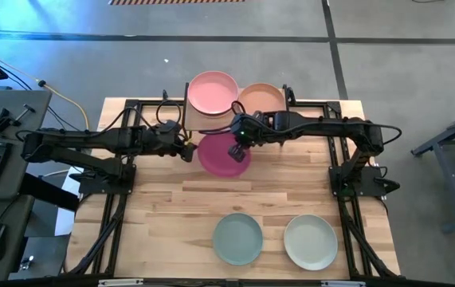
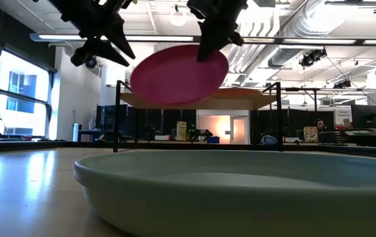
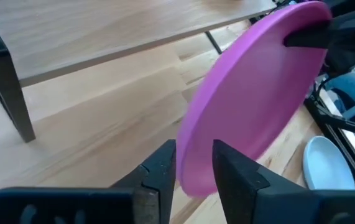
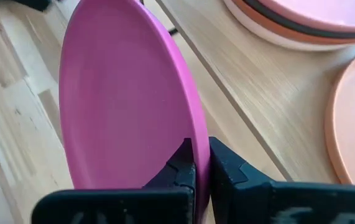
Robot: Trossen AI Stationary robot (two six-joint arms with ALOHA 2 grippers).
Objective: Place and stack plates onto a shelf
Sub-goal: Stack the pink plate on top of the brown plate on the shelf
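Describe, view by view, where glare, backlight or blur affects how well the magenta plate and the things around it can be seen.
Low view: bright windows and ceiling lights silhouette both arms; the pale teal plate looms blurred up close, the magenta plate stays readable. Right wrist view: the right hand looks soft, near the lens. High view: even light, slight floor sheen.

Magenta plate [image 1: 224,155], pale teal plate [image 1: 237,238]

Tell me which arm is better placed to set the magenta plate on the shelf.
Right. Its end effector is shut on the magenta plate rim, near the shelf. The left end effector straddles the opposite rim, open.
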